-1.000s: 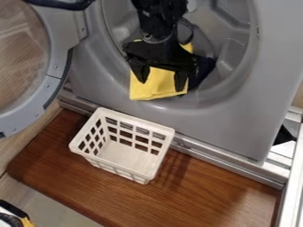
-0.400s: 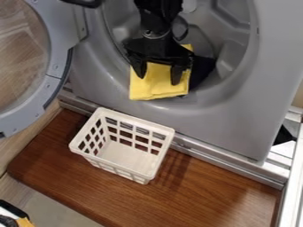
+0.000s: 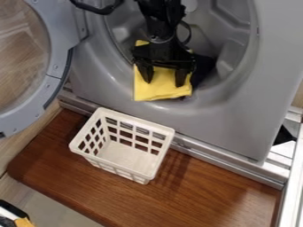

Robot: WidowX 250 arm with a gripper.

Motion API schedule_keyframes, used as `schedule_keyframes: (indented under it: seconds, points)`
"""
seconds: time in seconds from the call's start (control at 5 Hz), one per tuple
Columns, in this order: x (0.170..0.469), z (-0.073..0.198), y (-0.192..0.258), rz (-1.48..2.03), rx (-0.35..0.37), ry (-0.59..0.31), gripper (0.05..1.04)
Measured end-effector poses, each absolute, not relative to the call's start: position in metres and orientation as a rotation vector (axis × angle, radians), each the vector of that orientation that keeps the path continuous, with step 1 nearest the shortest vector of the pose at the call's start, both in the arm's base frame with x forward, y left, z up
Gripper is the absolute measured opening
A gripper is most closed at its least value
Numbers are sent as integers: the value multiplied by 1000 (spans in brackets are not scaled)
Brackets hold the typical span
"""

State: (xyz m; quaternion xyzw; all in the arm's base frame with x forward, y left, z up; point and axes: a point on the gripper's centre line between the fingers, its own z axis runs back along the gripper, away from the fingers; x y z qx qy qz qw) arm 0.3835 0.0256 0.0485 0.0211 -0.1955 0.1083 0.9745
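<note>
Nearest me, the white basket [image 3: 124, 157] sits unmoved on the wooden board [image 3: 219, 195], with no cloth in it. Beyond it, the yellow cloth [image 3: 160, 91] drapes over the lower lip of the washer's opening [image 3: 248, 57]; it has just slid slightly toward the view's right. My gripper [image 3: 163, 80] has shifted the same way, its fingers spread wide over the cloth. I read that as contact dragging the fabric: the cloth moves with me, but I have no pinch on it, so it remains at the opening, outside the basket. Farther in, a dark cloth [image 3: 204, 65] lies just beside the yellow one.
</note>
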Motion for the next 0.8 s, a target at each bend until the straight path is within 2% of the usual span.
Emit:
schedule_keyframes:
  seconds: [0.4,0.6,0.8]
  points:
    - [387,49,22,220,68,-393,481]
    - [383,49,23,225,77,-387,291]
    - [377,52,23,233,95,-380,169]
